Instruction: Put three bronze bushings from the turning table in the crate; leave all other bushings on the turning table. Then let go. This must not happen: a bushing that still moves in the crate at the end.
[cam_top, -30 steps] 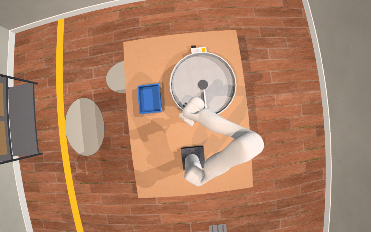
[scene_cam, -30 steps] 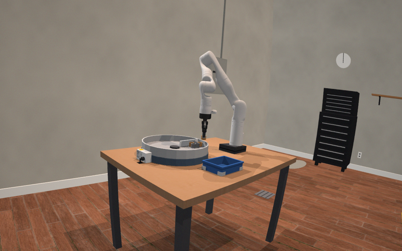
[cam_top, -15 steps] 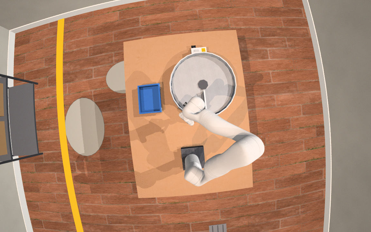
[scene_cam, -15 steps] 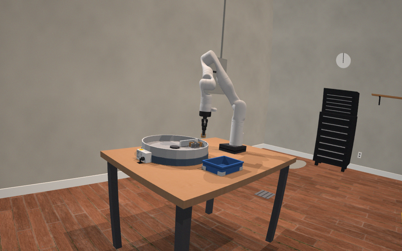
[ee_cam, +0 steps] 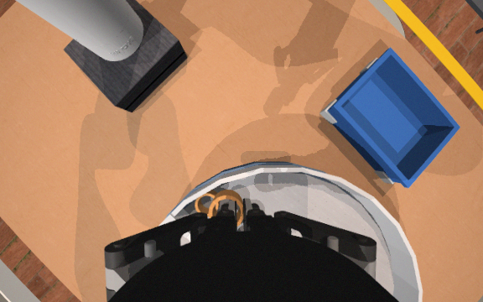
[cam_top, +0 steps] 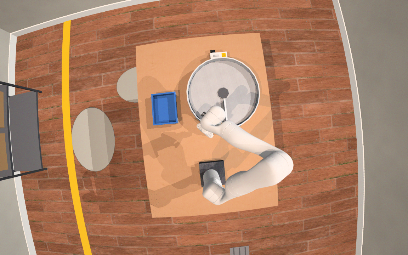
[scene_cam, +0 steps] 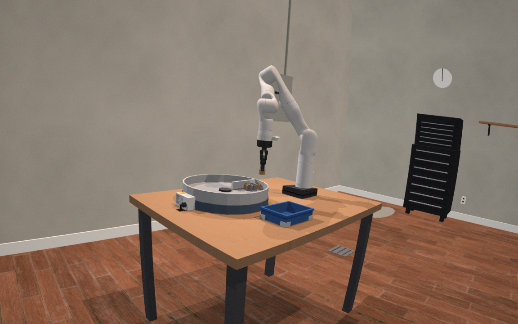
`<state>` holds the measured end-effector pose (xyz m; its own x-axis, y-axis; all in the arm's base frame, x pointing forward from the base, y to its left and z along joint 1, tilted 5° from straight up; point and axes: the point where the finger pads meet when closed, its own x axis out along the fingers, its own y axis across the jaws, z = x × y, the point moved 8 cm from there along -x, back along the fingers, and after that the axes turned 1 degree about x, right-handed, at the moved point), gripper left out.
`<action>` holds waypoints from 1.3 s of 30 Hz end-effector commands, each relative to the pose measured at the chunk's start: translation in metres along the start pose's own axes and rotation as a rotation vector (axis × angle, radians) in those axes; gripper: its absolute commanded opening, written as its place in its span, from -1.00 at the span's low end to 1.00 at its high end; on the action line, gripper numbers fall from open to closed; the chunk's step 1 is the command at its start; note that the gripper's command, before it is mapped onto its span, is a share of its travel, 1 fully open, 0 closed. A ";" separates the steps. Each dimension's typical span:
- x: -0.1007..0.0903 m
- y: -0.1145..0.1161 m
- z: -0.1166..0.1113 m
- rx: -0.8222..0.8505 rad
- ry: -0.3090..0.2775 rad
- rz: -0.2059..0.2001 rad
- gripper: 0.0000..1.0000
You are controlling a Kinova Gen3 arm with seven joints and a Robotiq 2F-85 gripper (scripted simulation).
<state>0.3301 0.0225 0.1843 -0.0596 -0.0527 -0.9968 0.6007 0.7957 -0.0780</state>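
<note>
a bronze bushing hangs held above the round turning table, more bushings clustered inside, blue crate nearby.

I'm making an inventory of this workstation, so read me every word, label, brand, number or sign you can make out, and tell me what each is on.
No text is legible enough to quote.
Control box beside the turning table: dark marks and a yellow label, too small to read.
Robot arm: faint marking near its foot, too blurred to read.
</note>
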 end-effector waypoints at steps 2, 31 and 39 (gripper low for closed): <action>0.000 0.018 -0.010 0.000 -0.001 0.001 -1.00; -0.001 0.090 -0.052 0.003 -0.002 0.001 -1.00; -0.001 0.135 -0.077 0.006 -0.003 0.002 -1.00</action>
<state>0.3503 0.1454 0.1789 -0.0539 -0.0594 -0.9968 0.6354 0.7680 -0.0801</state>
